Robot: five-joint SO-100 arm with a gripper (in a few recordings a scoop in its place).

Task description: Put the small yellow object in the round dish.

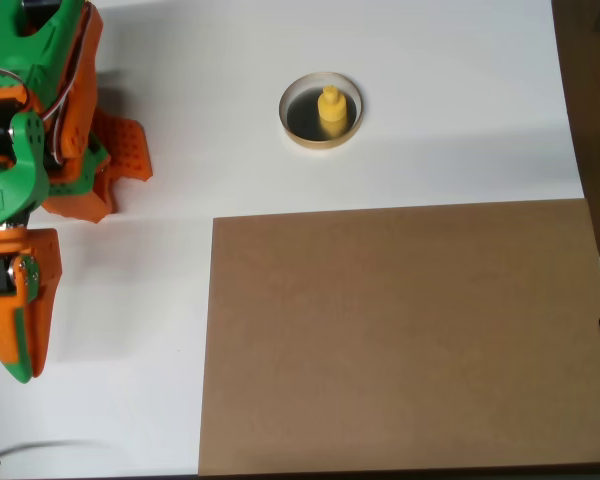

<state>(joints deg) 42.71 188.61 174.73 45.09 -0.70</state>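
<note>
At far left of overhead view, green/orange arm [25,150] is sitting folded over the white table [230,150]. Gripper [115,170] is pointing right near arm base, well apart from the dish; its orange fingers [123,150] are showing, but whether spread or closed can't be told. Center-top, dish [297,124] is resting on table w/ yellow object [330,111] standing upright inside it, knob up. Lower right, brown board [400,340] is lying flat, covering much of table.
</note>
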